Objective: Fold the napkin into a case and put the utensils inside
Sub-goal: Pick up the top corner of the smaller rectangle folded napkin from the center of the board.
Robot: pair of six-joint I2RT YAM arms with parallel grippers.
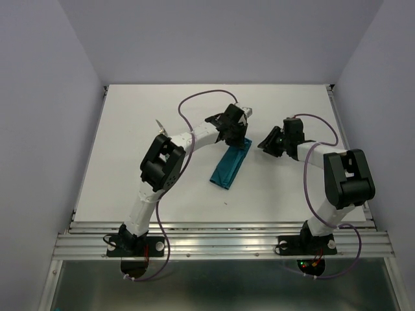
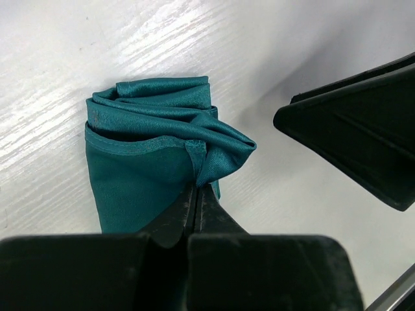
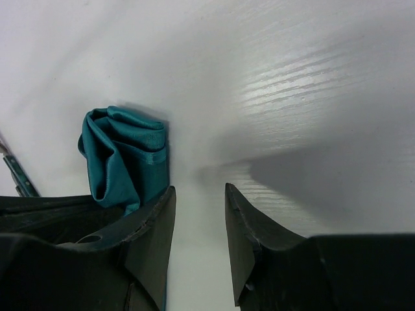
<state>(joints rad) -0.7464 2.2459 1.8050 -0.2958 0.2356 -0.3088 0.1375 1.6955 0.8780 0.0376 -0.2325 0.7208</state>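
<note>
Napkin [image 2: 155, 149] fold tight within left gripper [image 2: 196, 194]

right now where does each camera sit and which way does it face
top: above and behind the bases, looking down on the table; both arms and folded napkin show
left wrist: on the left arm, facing down its shut left gripper pinching the napkin
right wrist: on the right arm, facing the table past its open right gripper
shared: all three see the napkin

A white table [image 1: 113, 168] (faint wood grain) meets aluminium rails [image 1: 220, 241].
</note>
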